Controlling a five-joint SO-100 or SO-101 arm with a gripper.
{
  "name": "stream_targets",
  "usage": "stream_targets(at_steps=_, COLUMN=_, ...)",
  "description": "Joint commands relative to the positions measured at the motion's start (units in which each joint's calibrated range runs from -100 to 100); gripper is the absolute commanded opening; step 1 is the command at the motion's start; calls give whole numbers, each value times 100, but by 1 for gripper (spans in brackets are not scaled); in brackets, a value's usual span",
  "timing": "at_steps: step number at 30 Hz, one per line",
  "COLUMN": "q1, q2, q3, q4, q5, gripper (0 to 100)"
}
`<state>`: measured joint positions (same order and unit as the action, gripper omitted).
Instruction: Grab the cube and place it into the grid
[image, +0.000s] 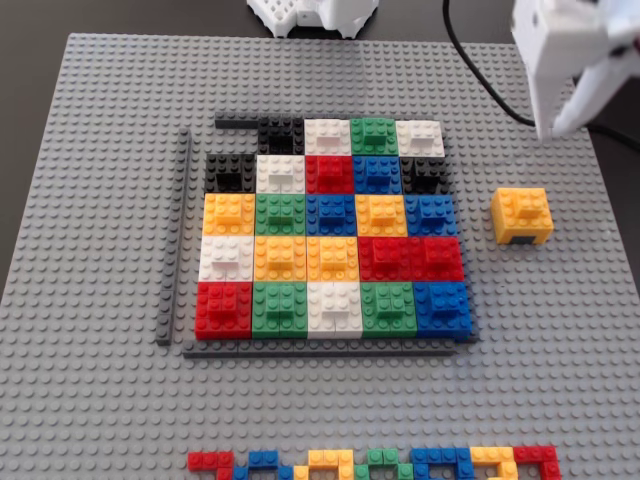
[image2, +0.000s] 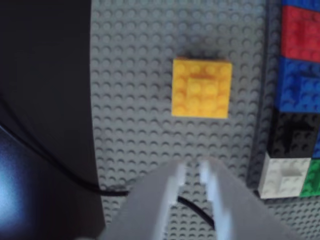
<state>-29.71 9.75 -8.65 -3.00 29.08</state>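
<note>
The yellow-orange cube (image: 522, 215) stands on the grey baseplate (image: 560, 350), to the right of the grid (image: 330, 235) in the fixed view, its dark notch facing the front. The grid's top-left cell shows bare plate. My white gripper (image: 560, 122) hangs above and behind the cube at the top right. In the wrist view the cube (image2: 201, 88) lies ahead of my gripper (image2: 192, 167), apart from it. The fingers (image2: 175, 175) stand a little apart with plate and cable showing between them, and nothing is held.
A thin row of small multicoloured bricks (image: 375, 462) lies at the front edge. A black cable (image: 480, 70) runs across the plate's back right corner and under the gripper (image2: 195, 207). Dark grey strips (image: 175, 240) edge the grid. The dark table lies beyond the plate.
</note>
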Motion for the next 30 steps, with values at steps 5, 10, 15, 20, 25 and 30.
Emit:
stream_targets(at_steps=5, q1=183, q2=280, q3=-399, q4=-193, q5=44, gripper=27)
stream_targets(at_steps=10, q1=286, q2=521, q3=-445, q4=-208, q5=98, gripper=29)
stream_targets(at_steps=15, q1=338, q2=761, q3=-454, q4=-286, q5=117, gripper=29)
stream_targets(at_steps=20, q1=338, q2=916, q3=-454, q4=-393, q5=103, gripper=28)
stream_targets(at_steps=25, q1=316, q2=1045, q3=-454, q4=-437, q5=88, gripper=28)
stream_targets(at_steps=30, q1=308, q2=1123, q3=-390, q4=-491, q5=112, gripper=25)
